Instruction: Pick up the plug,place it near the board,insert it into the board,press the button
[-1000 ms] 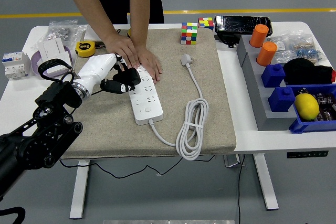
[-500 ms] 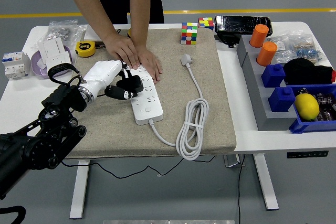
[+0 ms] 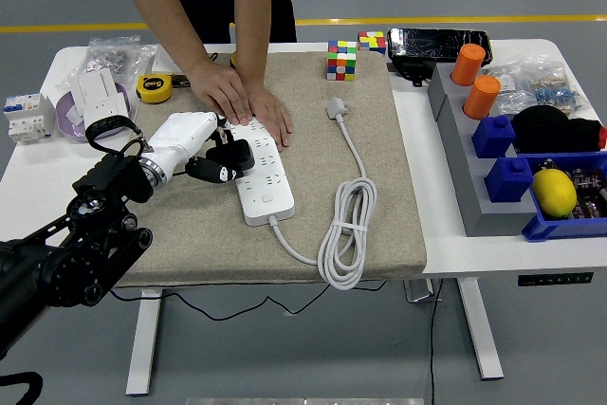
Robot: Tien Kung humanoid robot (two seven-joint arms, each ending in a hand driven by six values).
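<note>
Plug (image 3: 228,156) first: the small black one sits in the grasp of the left hand (image 3: 194,144), whose black fingers are curled around it, right at the left edge of the white power strip (image 3: 260,173). It is tilted over the sockets, not seated in one as far as I can tell, so insertion looks like the step in hand. The right hand is out of sight.

A person at the far side presses both hands (image 3: 245,101) flat on the strip's far end (most likely to keep it from sliding while the plug is pushed in). The strip lies on a beige mat (image 3: 379,187) covering the middle of the worktop (image 3: 441,253), and its own white cable (image 3: 349,225) loops in a coil to the right, ending in a loose white plug (image 3: 335,107) near the mat's far edge.

On the right, a row of bins: a blue tray (image 3: 531,227) holds a lemon (image 3: 555,192), and behind it lies something black and soft that I cannot identify. Two orange cups (image 3: 474,78) stand on a grey block (image 3: 453,130). Far back sit two colour cubes (image 3: 343,59), and to the left a yellow tape measure (image 3: 154,88).
</note>
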